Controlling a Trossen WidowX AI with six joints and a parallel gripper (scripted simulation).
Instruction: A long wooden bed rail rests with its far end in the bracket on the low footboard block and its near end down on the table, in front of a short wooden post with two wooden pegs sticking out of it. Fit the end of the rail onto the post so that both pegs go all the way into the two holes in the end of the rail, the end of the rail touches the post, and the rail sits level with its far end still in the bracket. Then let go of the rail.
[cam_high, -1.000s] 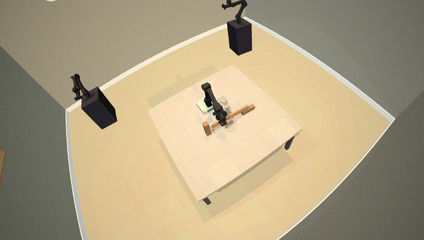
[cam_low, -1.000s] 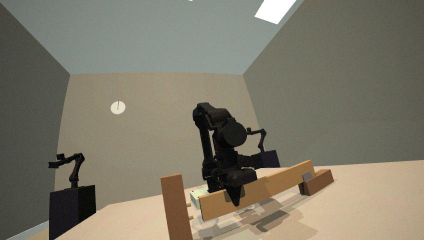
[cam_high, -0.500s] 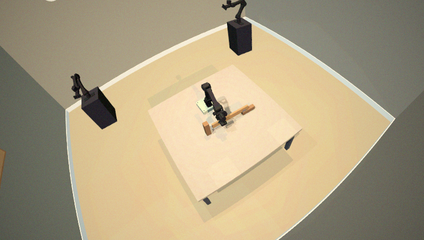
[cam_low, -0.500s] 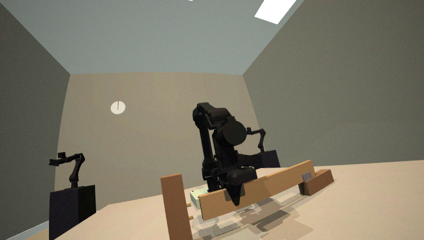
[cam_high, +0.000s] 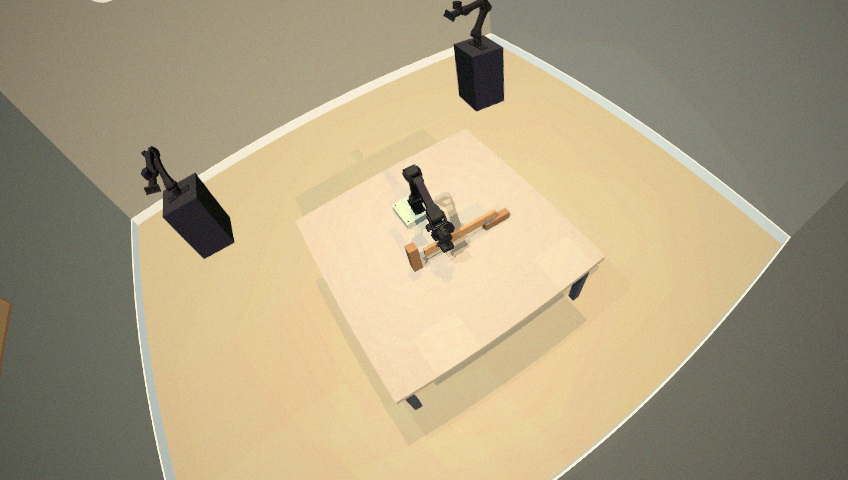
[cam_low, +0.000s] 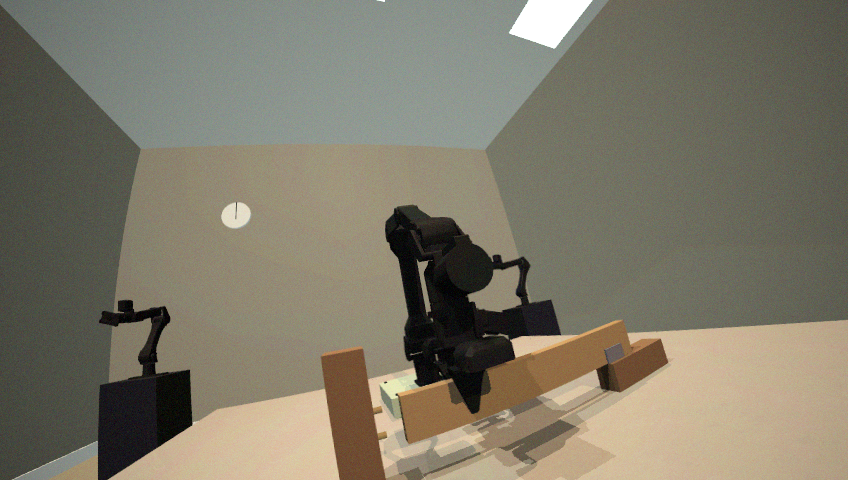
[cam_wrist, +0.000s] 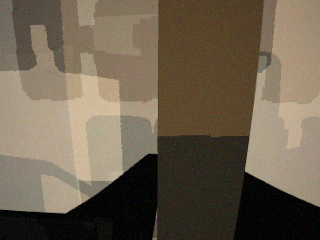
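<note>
We are seeing the desk (cam_low: 714, 404) carrying everything. The rail (cam_low: 535, 371) is hanging above it, its far end sitting in the bracket (cam_low: 614, 354) on the block (cam_low: 639, 361) and its near end lifted just short of the post (cam_low: 351, 410). Our tool (cam_low: 470, 392) is clamping the rail. Two pegs (cam_low: 376, 409) are showing in the gap.

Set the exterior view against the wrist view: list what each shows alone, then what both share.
Exterior only: the post with its two pegs still showing in a gap before the rail's near end, the footboard block with the bracket holding the far end, and the near end lifted off the table.

Wrist only: a close look down the length of the rail between the dark fingers.

Both: the rail with the gripper shut on it.
</note>
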